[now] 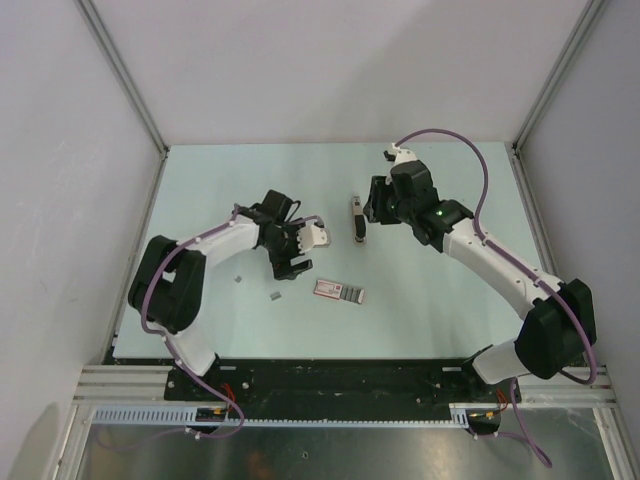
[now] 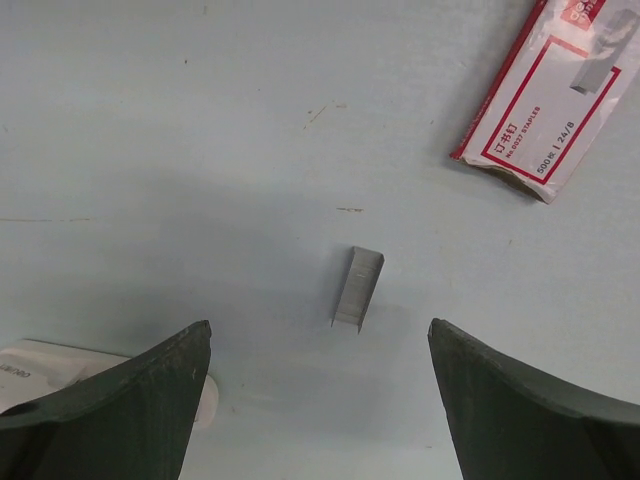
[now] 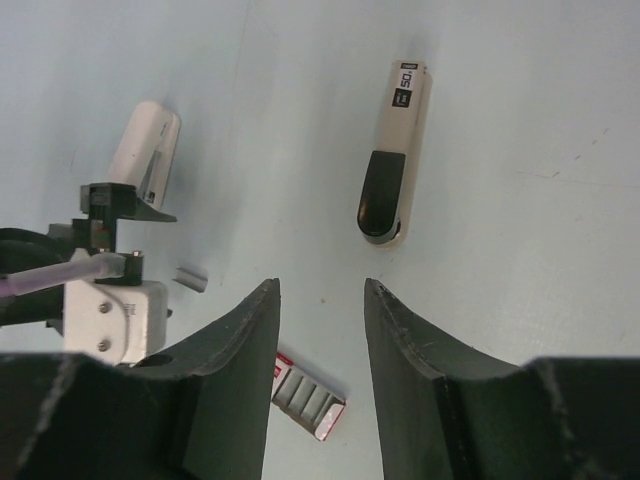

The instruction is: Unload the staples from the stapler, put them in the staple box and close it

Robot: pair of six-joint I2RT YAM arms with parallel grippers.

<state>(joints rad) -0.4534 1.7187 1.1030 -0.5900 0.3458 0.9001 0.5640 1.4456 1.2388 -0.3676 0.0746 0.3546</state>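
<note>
Pale tabletop (image 1: pixel 425 295), staples (image 2: pixel 358 288) sharp in wrist view only, left end effector (image 2: pixel 318 328) released, right end effector (image 3: pixel 321 285) parted

1 grey staple strip (image 2: pixel 358 288) ahead of the left tool (image 2: pixel 318 335), fingers (image 2: pixel 150 390) spread wide; red-and-white packet (image 2: pixel 548 100) upper right

This is a robotics lab test cell. A pale green table (image 1: pixel 430 310) is boxed in on three sides by plain white panels (image 1: pixel 340 70) set in aluminium struts (image 1: pixel 125 75). Two robot arms (image 1: pixel 215 245) stand bolted to a black base plate (image 1: pixel 340 375) along the table's near edge. Purple cables (image 1: pixel 480 170) loop along them, and a slotted cable duct (image 1: pixel 330 422) runs in front.
</note>
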